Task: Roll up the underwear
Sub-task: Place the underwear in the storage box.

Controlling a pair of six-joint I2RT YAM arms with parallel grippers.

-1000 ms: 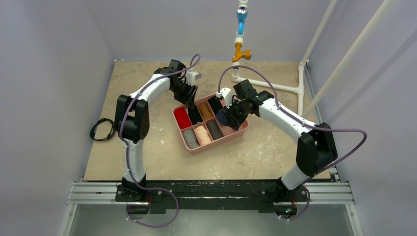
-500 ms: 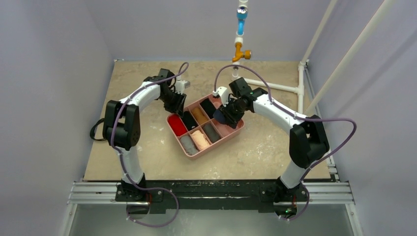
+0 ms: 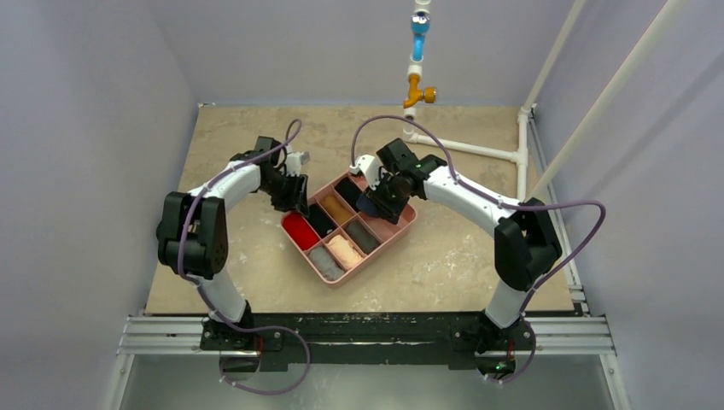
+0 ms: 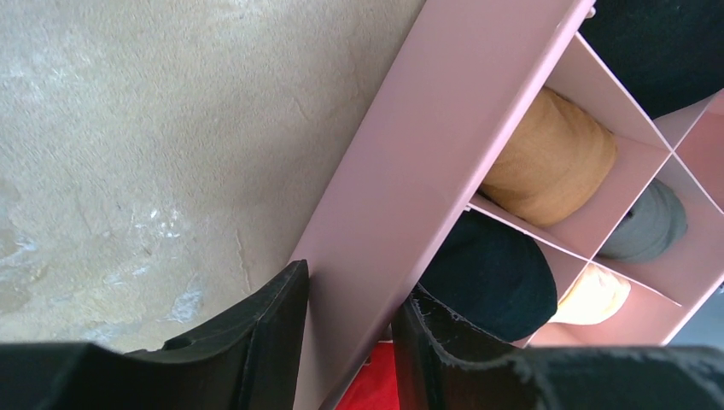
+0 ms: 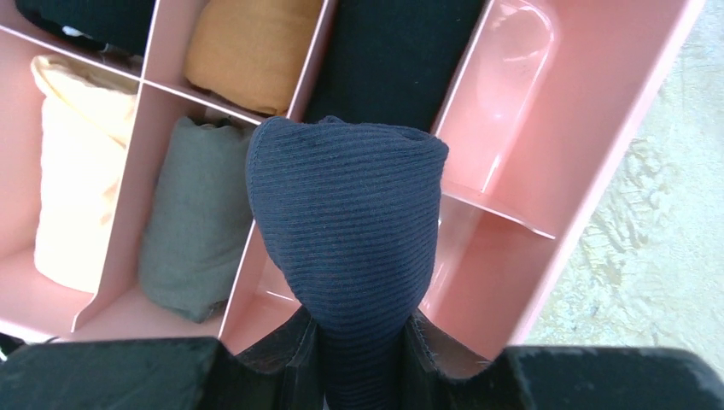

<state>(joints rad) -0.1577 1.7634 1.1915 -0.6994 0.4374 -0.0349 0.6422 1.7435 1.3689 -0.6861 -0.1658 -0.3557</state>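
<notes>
right hand point(image 5: 359, 337) clenched on bundled underwear point(image 5: 350, 213), above empty compartments of pink tray point(image 5: 598, 154); left hand point(image 4: 350, 342) clamps pink tray's outer wall; desk point(image 4: 128, 128) underneath

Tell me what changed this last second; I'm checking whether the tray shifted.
The left gripper, clamped on the wall of the pink tray, dragged it leftward; the right gripper followed. Unchanged: its grip on the navy underwear, the rolls in their compartments.

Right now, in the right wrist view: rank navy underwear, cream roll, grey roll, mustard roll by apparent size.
1. underwear: largest, though nearest the camera.
2. cream roll and grey roll: look alike.
3. mustard roll: smallest, cropped by the frame.
</notes>
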